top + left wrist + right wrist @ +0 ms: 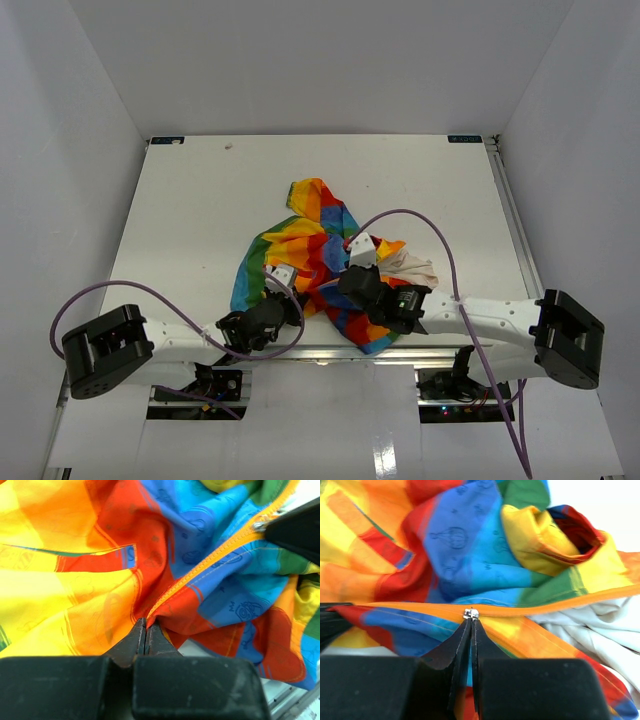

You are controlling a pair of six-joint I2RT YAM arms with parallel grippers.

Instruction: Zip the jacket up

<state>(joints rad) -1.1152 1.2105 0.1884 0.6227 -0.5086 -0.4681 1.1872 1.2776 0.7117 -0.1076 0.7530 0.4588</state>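
From above, I see the jacket [318, 255] bunched in a heap on the table [200, 200], near its front edge and between the two arms. The left gripper [284, 286] reaches into the heap's near left side. The right gripper [352, 278] reaches into it from the right, where cream lining [410, 266] spills out.

On the left wrist camera, my left fingers are clenched tip to tip on a fold of fabric at the lower end of the orange zipper [210, 560]. The zipper runs up and to the right across blue and red blocks to a dark shape at the frame's upper right corner.

On the right wrist camera, my right fingers are pressed together on the small metal pull [471, 613], which sits on the orange zipper tape. The tape lies level across the frame, with lining to its lower right.
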